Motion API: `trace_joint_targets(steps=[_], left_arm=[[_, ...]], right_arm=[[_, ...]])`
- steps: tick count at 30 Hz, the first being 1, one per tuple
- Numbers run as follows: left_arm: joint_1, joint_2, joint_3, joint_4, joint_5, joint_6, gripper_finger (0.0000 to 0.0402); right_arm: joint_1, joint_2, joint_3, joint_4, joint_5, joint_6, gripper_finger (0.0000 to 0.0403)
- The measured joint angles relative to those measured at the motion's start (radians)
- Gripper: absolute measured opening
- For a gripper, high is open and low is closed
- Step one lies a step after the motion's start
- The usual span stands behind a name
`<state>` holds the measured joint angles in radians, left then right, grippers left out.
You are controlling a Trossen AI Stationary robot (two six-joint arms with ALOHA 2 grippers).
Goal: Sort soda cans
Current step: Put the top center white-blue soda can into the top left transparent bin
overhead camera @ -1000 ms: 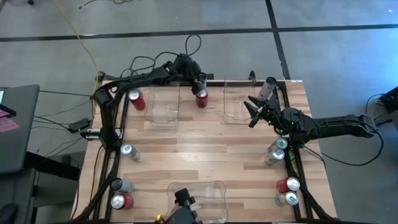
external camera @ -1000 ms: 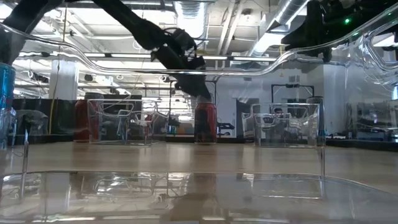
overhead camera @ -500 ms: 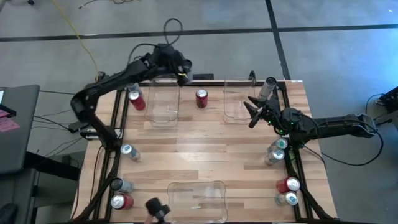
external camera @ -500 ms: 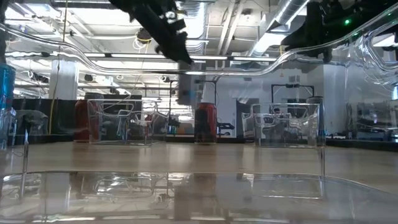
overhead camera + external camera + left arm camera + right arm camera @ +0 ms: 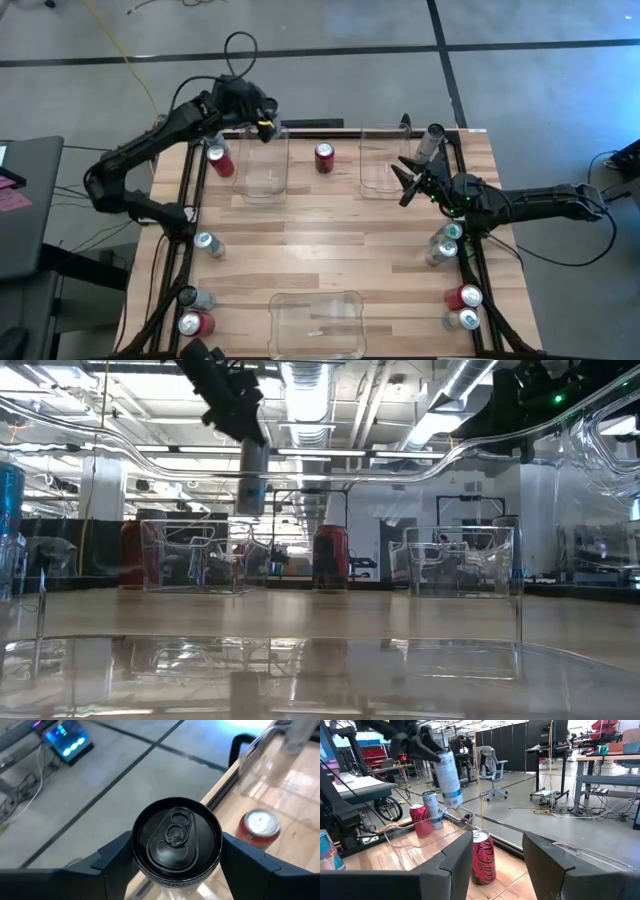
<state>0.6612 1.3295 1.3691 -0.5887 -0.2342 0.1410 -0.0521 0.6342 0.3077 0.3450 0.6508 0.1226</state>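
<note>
The left arm reaches out in a long bend from the table's left edge toward the far left corner, its wrist raised well above the wood. The left gripper is clamped on a grey can, one finger on each side of the body, the can's dark top facing the wrist camera; from table height the same can hangs upright in the air above the left clear bin. A red can stands on the table just left of that bin, and a second red can stands between the left bin and the right clear bin. The right arm is held well above the table's right side, elbow out past the edge, forearm pointing at the right bin. The right gripper has its fingers spread and holds nothing. More cans stand along the left edge and the right edge.
</note>
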Motion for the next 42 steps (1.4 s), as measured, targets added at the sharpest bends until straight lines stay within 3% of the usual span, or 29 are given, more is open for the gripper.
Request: trace_joint_targets(steps=[13, 21, 36, 42], left_arm=[[0.067, -0.182, -0.411, 0.244, -0.006, -0.115, 0.0251], [0.087, -0.206, -0.564, 0.361, -0.006, -0.139, 0.0251], [0.175, -0.152, -0.625, 0.439, -0.002, -0.125, 0.0253], [0.177, -0.152, -0.625, 0.453, -0.005, -0.128, 0.0278]], right_arm=[[0.000, 0.000, 0.000, 0.000, 0.000, -0.003, 0.0191], [-0.015, 0.000, 0.000, 0.000, 0.000, -0.003, 0.0191], [-0.013, 0.000, 0.000, 0.000, 0.000, 0.008, 0.0192], [-0.014, 0.000, 0.000, 0.001, 0.000, 0.008, 0.0192]])
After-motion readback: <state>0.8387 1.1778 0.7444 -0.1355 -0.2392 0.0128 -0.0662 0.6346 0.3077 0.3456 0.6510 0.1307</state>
